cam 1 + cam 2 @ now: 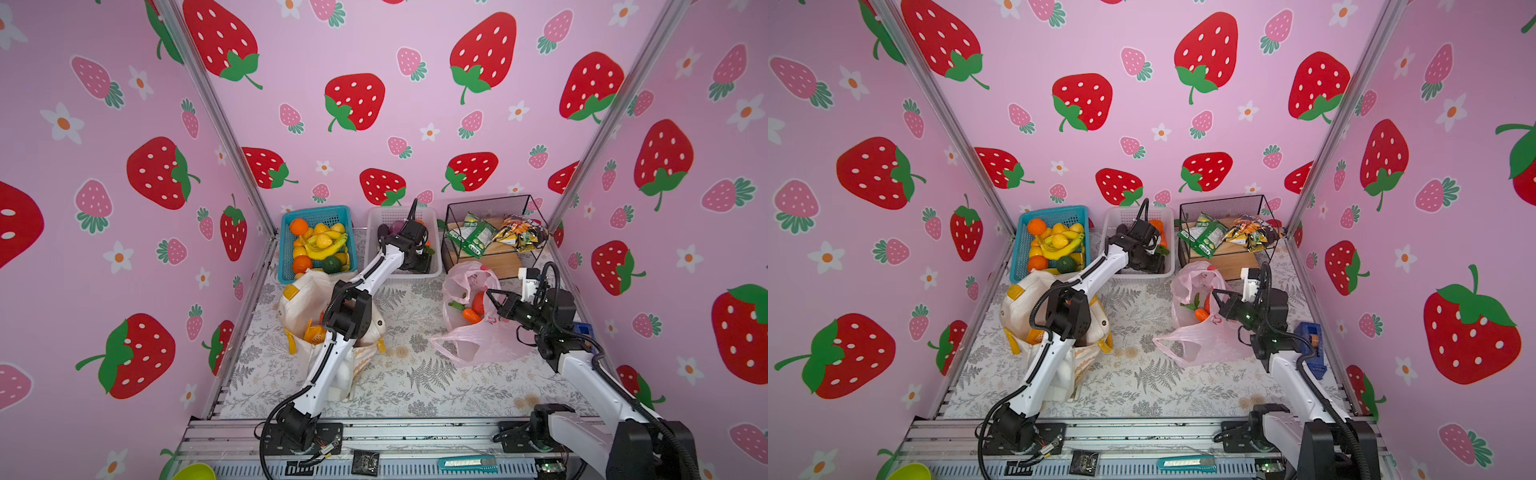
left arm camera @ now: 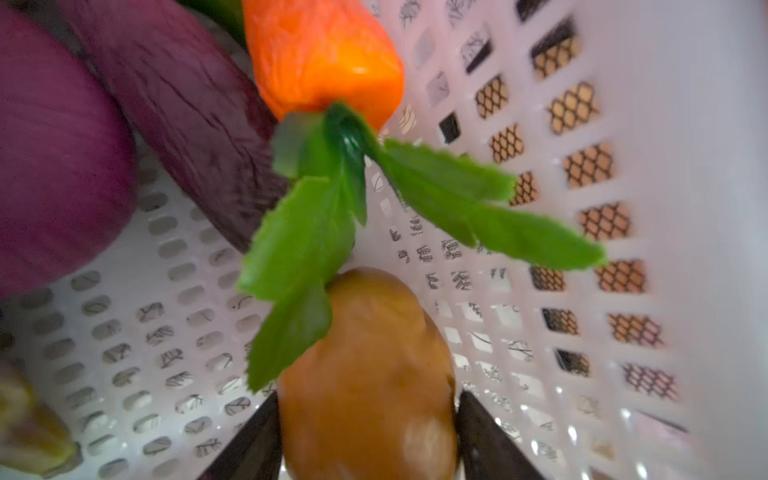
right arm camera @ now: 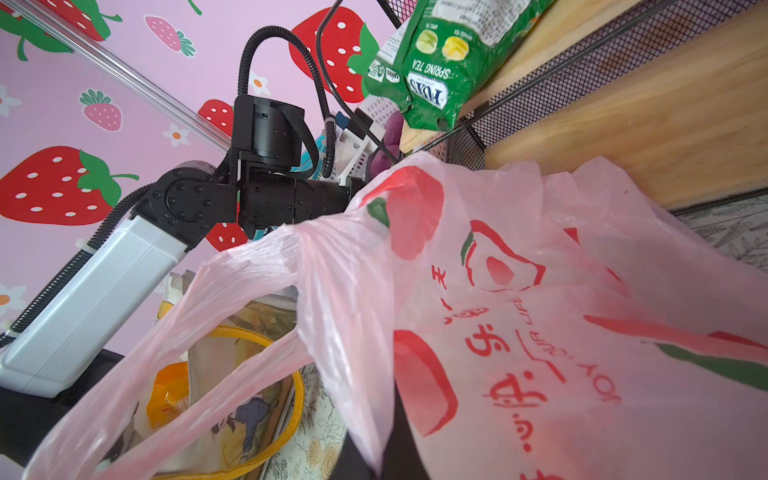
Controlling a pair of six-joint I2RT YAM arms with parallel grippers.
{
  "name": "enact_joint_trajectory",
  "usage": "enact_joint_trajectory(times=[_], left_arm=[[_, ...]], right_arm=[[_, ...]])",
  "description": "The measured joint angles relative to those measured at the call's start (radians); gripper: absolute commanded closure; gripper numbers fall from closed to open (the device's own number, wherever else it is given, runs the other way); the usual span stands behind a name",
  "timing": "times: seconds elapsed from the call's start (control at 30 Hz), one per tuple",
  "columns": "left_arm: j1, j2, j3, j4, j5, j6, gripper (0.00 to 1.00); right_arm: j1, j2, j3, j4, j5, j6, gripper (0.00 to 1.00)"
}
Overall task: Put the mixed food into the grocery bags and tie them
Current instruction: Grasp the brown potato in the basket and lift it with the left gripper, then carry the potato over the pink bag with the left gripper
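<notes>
I see tote [image 1: 305,297] at 8 o'clock, half hidden under left arm; orange packet [image 1: 314,333] inside, label unreadable. Left gripper [image 2: 368,397] down in white basket [image 1: 435,249] at 12; wrist view blurred, jaws wide, pressed on potato [image 2: 374,332]. Pink bag [image 1: 459,278] at 3, carrot [image 1: 471,316] and tomato [image 1: 478,301] inside. Right gripper [image 1: 492,296] jaws closed, pinching bag rim. I read "LIFE" on bag, "FOX'S SPRING TEA" on green packet [image 3: 432,62].

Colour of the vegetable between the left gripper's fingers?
Brown: the smooth toy potato, clearest in the left wrist view.
</notes>
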Motion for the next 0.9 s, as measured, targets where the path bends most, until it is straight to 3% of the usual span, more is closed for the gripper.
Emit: enact_joint_trajectory(times=[0.2,0.43,0.73,0.9], left_arm=[[0.001,-0.002,0.004,-0.005,0.000,0.006,0.63],[0.013,-0.111,-0.061,0.015,0.000,0.005,0.68],[0.028,-0.446,-0.337,0.139,-0.033,0.000,0.71],[0.016,-0.663,-0.605,0.264,0.018,-0.031,0.71]], right_arm=[[0.000,0.009,-0.002,0.011,-0.002,0.010,1.00],[0.000,0.008,-0.002,0.011,-0.002,0.018,1.00],[0.010,0.008,-0.002,0.011,0.000,0.025,1.00],[0.019,0.008,0.005,0.005,0.006,0.024,1.00]])
